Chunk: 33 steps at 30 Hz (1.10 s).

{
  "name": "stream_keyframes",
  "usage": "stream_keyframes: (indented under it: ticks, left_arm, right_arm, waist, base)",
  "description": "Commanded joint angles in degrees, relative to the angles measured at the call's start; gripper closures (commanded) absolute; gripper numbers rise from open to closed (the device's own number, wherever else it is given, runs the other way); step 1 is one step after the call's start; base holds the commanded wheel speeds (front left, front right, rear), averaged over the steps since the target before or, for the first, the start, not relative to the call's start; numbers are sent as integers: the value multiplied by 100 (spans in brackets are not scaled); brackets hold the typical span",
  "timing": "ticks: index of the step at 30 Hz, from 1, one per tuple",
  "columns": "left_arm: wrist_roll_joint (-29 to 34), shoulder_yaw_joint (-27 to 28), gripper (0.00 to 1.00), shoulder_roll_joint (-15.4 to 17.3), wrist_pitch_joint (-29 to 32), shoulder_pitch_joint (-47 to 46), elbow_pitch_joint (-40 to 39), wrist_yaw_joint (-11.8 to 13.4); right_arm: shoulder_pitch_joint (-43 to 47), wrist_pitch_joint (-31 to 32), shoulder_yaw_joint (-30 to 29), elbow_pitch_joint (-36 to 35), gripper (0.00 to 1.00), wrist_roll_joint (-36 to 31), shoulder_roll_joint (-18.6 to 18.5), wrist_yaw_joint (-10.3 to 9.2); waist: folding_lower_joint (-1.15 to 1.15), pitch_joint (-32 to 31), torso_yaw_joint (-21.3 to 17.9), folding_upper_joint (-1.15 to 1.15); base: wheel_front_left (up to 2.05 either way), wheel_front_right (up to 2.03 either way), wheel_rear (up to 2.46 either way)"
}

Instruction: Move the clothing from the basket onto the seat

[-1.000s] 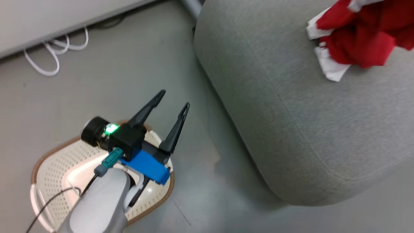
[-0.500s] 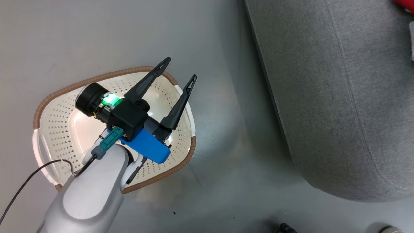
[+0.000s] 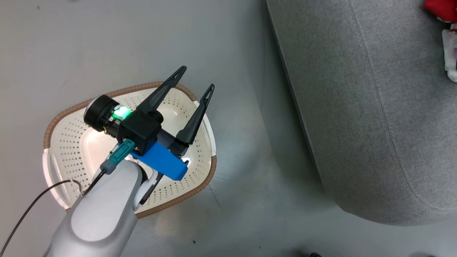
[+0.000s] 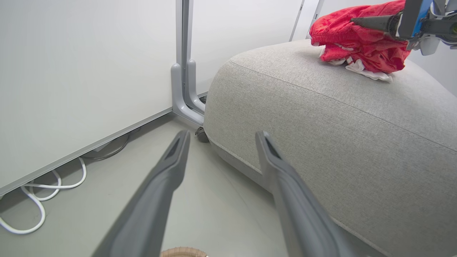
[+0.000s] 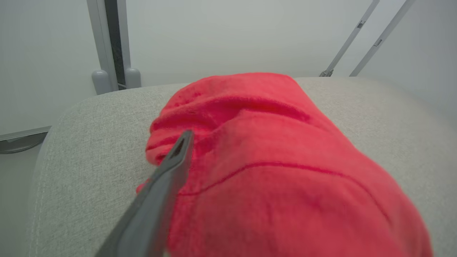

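Note:
My left gripper (image 3: 198, 76) hangs open and empty above the cream basket (image 3: 71, 135), whose visible inside holds nothing. The basket's brown rim (image 4: 184, 252) peeks in below the left gripper (image 4: 223, 135). On the grey seat (image 3: 357, 107) lies the red and white clothing (image 3: 441, 7), at the view's far top right. The left wrist view shows the clothing (image 4: 357, 39) piled on the seat (image 4: 339, 125) with my right gripper (image 4: 375, 22) over it. In the right wrist view the right gripper (image 5: 228, 139) stands open. One finger lies against the clothing (image 5: 267, 160) and the other is hidden under it.
The basket stands on the grey floor (image 3: 242, 178), a short gap left of the seat. A white wall panel (image 4: 89, 71) with a grey post (image 4: 184, 71) stands behind the seat's corner. Loose white cables (image 4: 35, 200) lie along the wall's foot.
The head camera has swung from the seat and clothing down over the basket. My left gripper keeps the same open pose above the basket.

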Motion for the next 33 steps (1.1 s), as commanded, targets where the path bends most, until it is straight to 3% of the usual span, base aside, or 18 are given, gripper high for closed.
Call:
stream_keyframes:
  ticks: [1, 10, 19, 26, 33]
  left_arm:
    - [-33, 28, 0, -7, -25, 76, 22, 19]
    - [-230, 265, 0, -306, -34, 614, 48, 82]
    - [-491, 736, 0, -653, -33, 1542, 64, 26]
    - [-524, 1131, 0, -825, -34, 2313, 158, -1]
    - [-493, 1645, 0, -911, -32, 2938, 118, -16]
  right_arm:
    - [-11, -50, 22, 38, 0, -49, 35, -6]
    - [660, -154, 325, -52, 0, -176, 89, -6]
    - [1782, -181, 628, -576, 0, -124, 209, -6]
    - [2902, -4, 1020, -1446, 0, 206, 407, -6]
    - [4186, 472, 1207, -3035, 0, 515, 680, -6]
  waist:
    - [-1, -57, 5, 0]
    - [-1, -826, 126, 0]
    - [-1, -1864, 390, 0]
    - [-1, -2758, 737, 0]
    - [-1, -3250, 1132, 0]
  base:
    - [0, 0, 0]
    - [0, 0, 0]
    - [0, 0, 0]
    - [0, 0, 0]
    - [0, 0, 0]
